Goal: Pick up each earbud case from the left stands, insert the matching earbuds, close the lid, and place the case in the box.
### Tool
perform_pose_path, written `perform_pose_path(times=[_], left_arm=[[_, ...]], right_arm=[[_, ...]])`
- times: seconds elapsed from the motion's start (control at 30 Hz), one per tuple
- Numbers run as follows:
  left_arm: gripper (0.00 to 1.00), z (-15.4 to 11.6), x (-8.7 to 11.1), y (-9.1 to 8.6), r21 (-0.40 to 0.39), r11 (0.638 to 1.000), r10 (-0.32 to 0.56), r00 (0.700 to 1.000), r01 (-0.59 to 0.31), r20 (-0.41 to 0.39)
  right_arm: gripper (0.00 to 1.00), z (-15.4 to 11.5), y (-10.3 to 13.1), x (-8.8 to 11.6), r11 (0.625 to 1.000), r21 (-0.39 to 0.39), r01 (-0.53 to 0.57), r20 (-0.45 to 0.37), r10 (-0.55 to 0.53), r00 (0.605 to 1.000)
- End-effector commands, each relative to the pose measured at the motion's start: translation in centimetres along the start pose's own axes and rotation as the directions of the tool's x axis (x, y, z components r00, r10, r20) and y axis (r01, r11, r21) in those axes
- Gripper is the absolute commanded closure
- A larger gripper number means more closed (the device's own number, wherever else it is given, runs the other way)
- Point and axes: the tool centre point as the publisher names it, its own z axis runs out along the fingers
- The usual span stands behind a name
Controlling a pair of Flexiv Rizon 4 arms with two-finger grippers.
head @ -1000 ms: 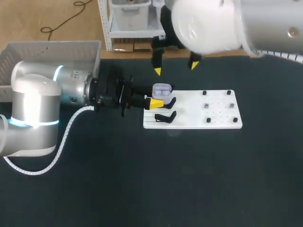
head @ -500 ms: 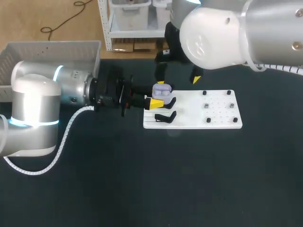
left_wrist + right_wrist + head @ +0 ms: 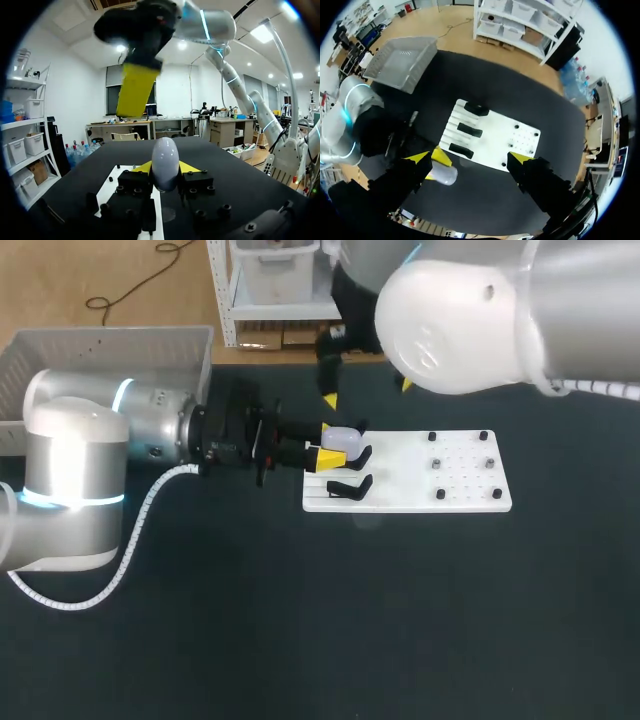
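Both fingers of the left gripper [image 3: 165, 169] are clamped on the closed earbud case [image 3: 165, 154], carried just ahead of its wrist. The box [image 3: 110, 345] is found well behind that gripper, back beside its own arm. The right gripper [image 3: 470, 158], spread and empty, is hung above the case, farther from the box.

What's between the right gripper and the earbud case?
Nothing. In the left wrist view the right gripper hangs above the earbud case, held by the left gripper, with only bare air between them.
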Motion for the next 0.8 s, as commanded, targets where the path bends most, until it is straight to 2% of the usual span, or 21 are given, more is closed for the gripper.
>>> perform_pose_path(times=[0.03, 0.23, 0.33, 0.43, 0.57, 0.67, 0.8], left_arm=[[1.00, -0.3, -0.3, -0.2, -0.029, 0.999, -0.040, 0.999, 0.039, -0.015], [1.00, -2.2, -2.1, -0.5, -0.121, 0.982, -0.148, 0.988, 0.143, -0.038], [1.00, -3.3, -2.9, -0.6, -0.189, 0.969, -0.168, 0.984, 0.156, -0.049], [1.00, -4.6, -3.8, -0.7, -0.262, 0.950, -0.184, 0.983, 0.172, -0.019], [1.00, -7.4, -5.0, 0.2, -0.384, 0.902, -0.206, 0.978, 0.199, 0.024], [1.00, -10.1, -5.6, 1.5, -0.481, 0.862, -0.181, 0.983, 0.159, -0.001], [1.00, -14.5, -6.2, 3.9, -0.604, 0.782, -0.186, 0.983, 0.151, 0.005]], right_arm=[[0.00, -4.7, 0.2, 4.5, 0.996, 0.054, 0.065, 0.255, -0.076, 0.964], [0.00, -6.0, -0.3, 6.0, 0.996, 0.041, 0.077, 0.320, -0.086, 0.943], [0.00, -6.2, -0.7, 6.3, 0.997, 0.006, 0.079, 0.351, -0.076, 0.933], [0.00, -6.3, -0.9, 6.3, 0.996, -0.011, 0.088, 0.355, -0.079, 0.931], [0.00, -6.3, -0.9, 6.3, 0.996, -0.011, 0.088, 0.355, -0.079, 0.931], [0.00, -6.3, -0.9, 6.3, 0.996, -0.011, 0.088, 0.355, -0.079, 0.931], [0.00, -6.3, -0.9, 6.3, 0.996, -0.011, 0.088, 0.355, -0.079, 0.931]])
